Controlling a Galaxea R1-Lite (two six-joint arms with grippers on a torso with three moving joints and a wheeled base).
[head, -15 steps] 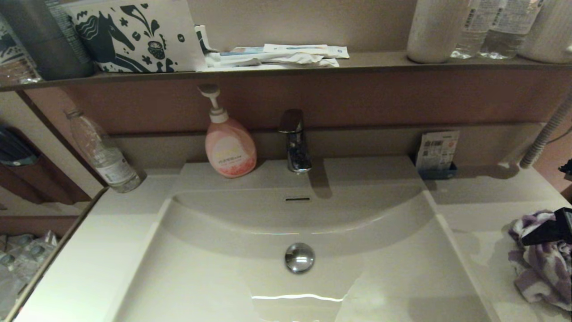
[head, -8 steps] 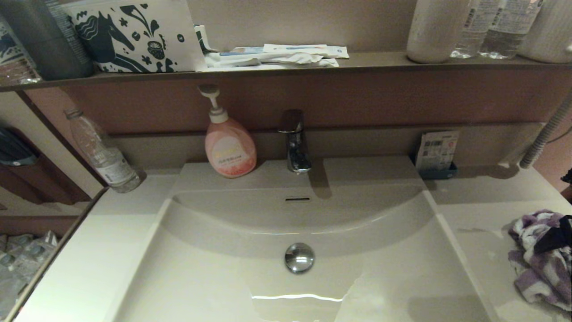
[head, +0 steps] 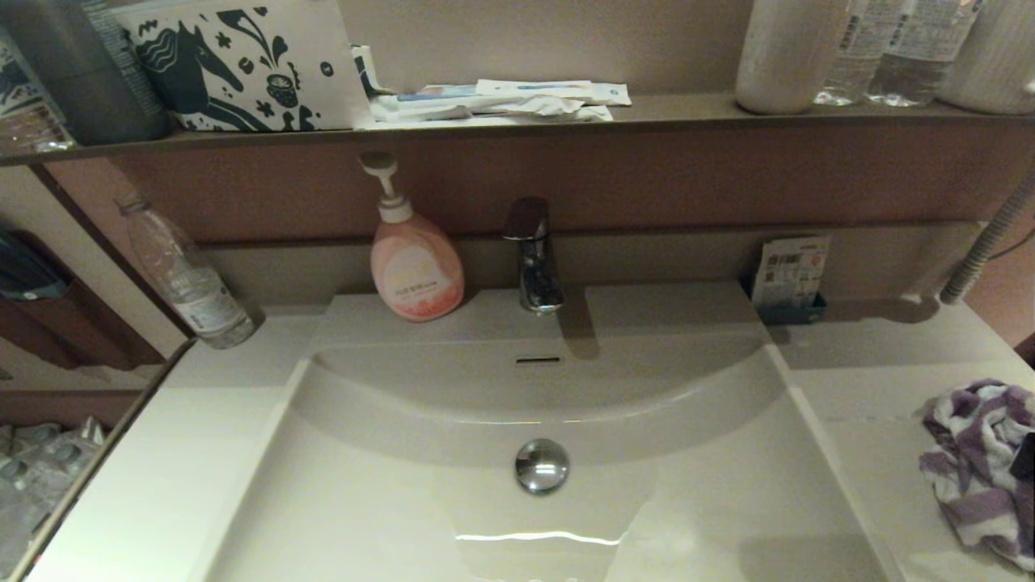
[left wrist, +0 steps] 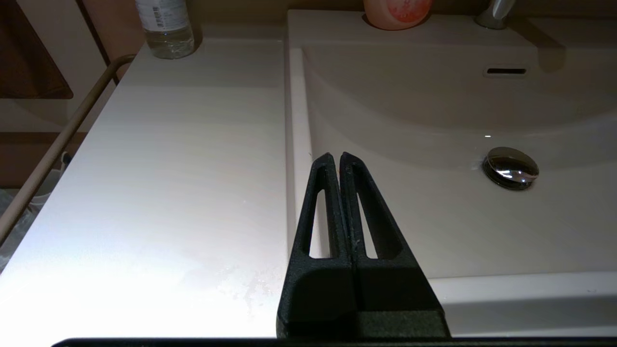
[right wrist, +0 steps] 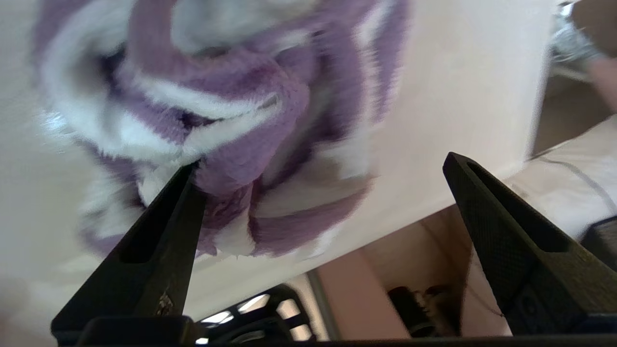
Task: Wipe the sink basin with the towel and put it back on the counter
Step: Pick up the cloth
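Towel (head: 974, 465) bunched on bench (head: 873, 380) beside sink basin (head: 453, 517), apparently returned; right gripper (right wrist: 320, 173) jaws spread, empty; left gripper (left wrist: 336, 159) jaws closed, parked.

Sink scene, counted by kind

One sink basin (head: 687, 501) with one drain plug (head: 542, 466), one overflow slot (head: 538, 360) and one faucet (head: 531, 255); one striped towel (head: 974, 461); one pink soap dispenser (head: 415, 263); one clear bottle (head: 184, 275) on the counter (head: 881, 364), apparently two more (head: 893, 48) on the shelf (head: 687, 109), their tops cut off.
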